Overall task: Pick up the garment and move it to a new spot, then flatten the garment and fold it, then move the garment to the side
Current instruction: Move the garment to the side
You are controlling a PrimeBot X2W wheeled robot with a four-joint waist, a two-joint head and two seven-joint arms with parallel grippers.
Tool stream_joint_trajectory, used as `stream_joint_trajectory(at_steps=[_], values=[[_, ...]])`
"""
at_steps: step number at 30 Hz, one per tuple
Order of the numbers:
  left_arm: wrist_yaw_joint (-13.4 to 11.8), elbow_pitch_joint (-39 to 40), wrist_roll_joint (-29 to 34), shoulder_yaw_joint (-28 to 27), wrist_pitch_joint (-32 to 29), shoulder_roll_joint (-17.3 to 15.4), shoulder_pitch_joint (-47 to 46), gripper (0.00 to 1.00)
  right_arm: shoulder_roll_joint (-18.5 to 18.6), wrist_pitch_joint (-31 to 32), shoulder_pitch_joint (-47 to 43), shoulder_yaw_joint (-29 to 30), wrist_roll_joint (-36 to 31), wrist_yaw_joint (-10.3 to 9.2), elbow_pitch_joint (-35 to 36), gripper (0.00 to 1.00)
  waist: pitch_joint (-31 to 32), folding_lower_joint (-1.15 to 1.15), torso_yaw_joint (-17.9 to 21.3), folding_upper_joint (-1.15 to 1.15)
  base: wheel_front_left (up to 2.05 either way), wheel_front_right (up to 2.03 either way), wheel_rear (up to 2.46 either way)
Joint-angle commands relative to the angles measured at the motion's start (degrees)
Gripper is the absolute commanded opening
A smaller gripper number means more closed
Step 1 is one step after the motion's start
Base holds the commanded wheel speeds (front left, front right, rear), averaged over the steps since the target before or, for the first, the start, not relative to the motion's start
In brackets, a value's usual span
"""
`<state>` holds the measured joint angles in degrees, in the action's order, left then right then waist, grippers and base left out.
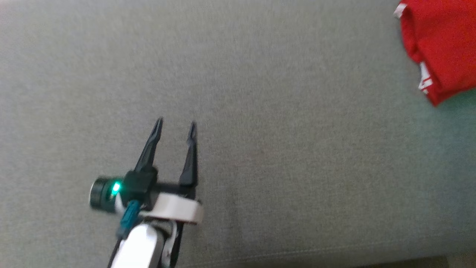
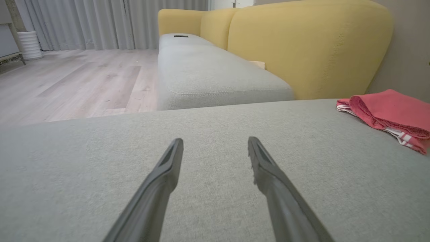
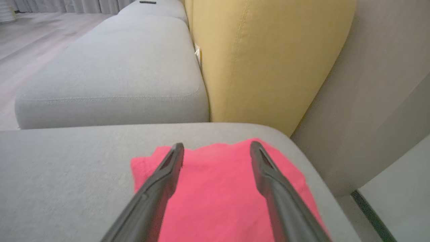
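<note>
My left gripper (image 1: pixel 176 122) hangs over bare cushion, its two dark tapered fingers spread wide with nothing between them. My right gripper (image 3: pixel 216 145) is spread just as wide, low over the garment (image 3: pixel 215 191). No cloth is pinched; whether the tips touch it I cannot tell.

The garment lies at the right end of the seat cushion (image 1: pixel 260 93), near its rounded corner and well apart from my left fingers. It is a soft red knit, folded into a compact stack with layered edges and white stripes at the hem. From that I judge the fold done and the last step, moving it to the side, at or near its end. The next move, I think, calls for lifting my right fingers straight clear so the tips do not snag the fold.

The cushion is grey, tightly woven, with a stitched seam at its edge. Beyond it are a second grey cushion (image 2: pixel 215 74), smooth mustard-yellow backrests (image 2: pixel 302 43), pale wood floor (image 2: pixel 84 80) and grey pleated curtains (image 2: pixel 84 20)
</note>
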<state>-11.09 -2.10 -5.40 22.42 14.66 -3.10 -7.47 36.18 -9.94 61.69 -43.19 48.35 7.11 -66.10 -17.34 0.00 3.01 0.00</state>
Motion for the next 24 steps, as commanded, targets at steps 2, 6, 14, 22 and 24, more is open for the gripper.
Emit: stream_joint_trajectory(at_steps=[2, 6, 14, 22, 24], values=[[0.2, 1.2, -0.7, -3.1, 0.3, 0.2, 1.6, 1.0, -1.5, -1.8, -4.4, -1.0, 0.3, 0.37, 1.5, 1.0, 5.4, 0.0, -0.7, 0.0, 0.0, 0.0, 0.0], [1.1, 0.4, -2.3, -5.2, 0.3, 0.2, 5.0, 1.0, -6.1, -4.1, -10.8, -1.3, 0.8, 0.37, 4.2, 1.0, 10.1, 0.0, -1.1, 0.0, 0.0, 0.0, 0.0], [2.6, 1.5, -4.0, -9.2, 0.3, 0.2, 10.7, 1.0, -11.9, -5.0, -25.0, 10.5, -8.3, 0.37, 20.5, 1.0, 16.2, 0.0, -1.3, 0.0, 0.0, 0.0, 0.0], [4.3, 5.4, -4.9, -12.4, 0.3, 0.2, 15.4, 1.0, -21.9, -5.1, -49.5, 29.6, -28.0, 0.37, 47.4, 1.0, 19.4, 0.0, -1.7, 0.0, 0.0, 0.0, 0.0], [4.7, 5.9, -4.6, -13.0, 0.3, 0.2, 16.5, 1.0, -24.0, -5.1, -54.2, 32.1, -30.9, 0.37, 51.1, 1.0, 20.2, 0.0, -2.0, 0.0, 0.0, 0.0, 0.0]])
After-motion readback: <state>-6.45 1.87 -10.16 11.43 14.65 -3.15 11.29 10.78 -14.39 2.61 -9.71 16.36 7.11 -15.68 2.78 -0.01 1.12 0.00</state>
